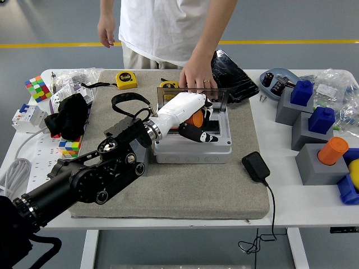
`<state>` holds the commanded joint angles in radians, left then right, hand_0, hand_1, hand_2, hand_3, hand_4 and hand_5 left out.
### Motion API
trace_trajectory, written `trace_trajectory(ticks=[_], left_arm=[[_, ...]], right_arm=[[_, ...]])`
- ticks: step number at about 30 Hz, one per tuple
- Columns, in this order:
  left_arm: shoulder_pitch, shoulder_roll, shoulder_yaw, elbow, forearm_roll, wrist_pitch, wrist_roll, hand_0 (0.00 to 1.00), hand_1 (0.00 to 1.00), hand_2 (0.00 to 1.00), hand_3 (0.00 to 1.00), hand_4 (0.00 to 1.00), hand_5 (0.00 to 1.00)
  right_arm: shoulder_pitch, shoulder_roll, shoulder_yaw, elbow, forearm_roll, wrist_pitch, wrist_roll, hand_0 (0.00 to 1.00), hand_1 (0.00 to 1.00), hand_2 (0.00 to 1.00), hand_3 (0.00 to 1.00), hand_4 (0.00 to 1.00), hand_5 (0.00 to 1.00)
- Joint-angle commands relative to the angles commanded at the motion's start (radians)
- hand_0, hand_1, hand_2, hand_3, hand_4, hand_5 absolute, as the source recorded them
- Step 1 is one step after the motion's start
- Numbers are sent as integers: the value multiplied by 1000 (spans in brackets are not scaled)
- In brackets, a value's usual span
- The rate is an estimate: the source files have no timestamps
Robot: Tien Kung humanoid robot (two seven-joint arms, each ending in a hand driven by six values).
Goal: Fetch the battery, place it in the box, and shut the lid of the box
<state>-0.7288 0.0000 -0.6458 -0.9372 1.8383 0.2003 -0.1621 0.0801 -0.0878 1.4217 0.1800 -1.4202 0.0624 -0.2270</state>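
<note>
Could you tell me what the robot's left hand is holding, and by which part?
The left hand grips an orange battery around its body, over the open grey box. A person's hand rests on the lid's edge.
</note>
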Motion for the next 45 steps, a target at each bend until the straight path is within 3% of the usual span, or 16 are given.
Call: trace_trajectory(ticks=[1,6,7,15,18,19,24,25,28,30,31,37,40,43,44,45], left_arm=[[2,0,1,-1,-1,-3,-2,413,539,512,652,998,386],[7,0,0,-3,3,-4,-21,413,539,512,652,998,386],[8,0,0,-3,6,-1,-24,616,681,661,751,998,386],[13,0,-3,-4,27,8,-22,614,694,682,767,998,404],[22,0,-11,-36,23,10,-23,614,694,682,767,998,404],[25,0,-16,-52,20,15,-27,541,674,662,758,998,436],[39,0,-51,-136,2,58,-84,541,674,662,758,998,436],[41,0,-64,-153,1,68,-96,564,674,663,740,998,481],[44,0,-106,-180,8,76,-105,564,674,663,740,998,481],[43,0,-139,-181,17,58,-77,564,674,663,740,998,481],[42,0,-150,-177,22,49,-64,807,834,796,806,998,609],[38,0,-176,-155,51,-43,87,791,832,789,795,998,639],[44,0,-177,-176,62,-89,155,791,832,789,795,998,639],[56,0,-182,-222,64,-165,245,791,832,789,795,998,639],[60,0,-182,-238,59,-182,267,669,782,744,782,998,664],[64,0,-180,-255,53,-201,291,669,782,744,782,998,664]], right_arm=[[0,0,-1,0,1,0,0,640,648,658,576,975,579],[-1,0,-6,0,3,0,1,640,648,658,576,975,579],[-1,0,-6,0,3,0,1,641,648,657,576,975,579],[-3,-1,-11,0,2,1,1,641,648,658,576,975,579],[-4,-1,-11,0,2,1,1,641,648,658,576,975,579],[-4,-1,-11,0,1,1,1,641,648,658,576,975,579],[-6,-1,-8,0,-1,0,1,641,648,658,576,975,579],[-6,-1,-7,0,-2,0,1,641,647,658,576,975,579],[-7,-1,-8,0,0,0,1,641,647,658,576,975,579],[-7,0,-9,0,1,0,2,641,647,658,576,975,579],[-7,0,-10,0,2,0,2,641,648,658,576,975,578],[-8,1,-10,0,6,-1,4,641,648,658,576,975,579],[-10,1,-6,0,2,0,3,641,648,658,576,975,579],[-10,1,-5,0,3,0,4,641,648,658,576,975,579],[-11,1,-3,0,2,-1,4,641,648,658,576,975,579],[-11,2,-3,0,2,-1,4,641,648,658,576,975,579]])
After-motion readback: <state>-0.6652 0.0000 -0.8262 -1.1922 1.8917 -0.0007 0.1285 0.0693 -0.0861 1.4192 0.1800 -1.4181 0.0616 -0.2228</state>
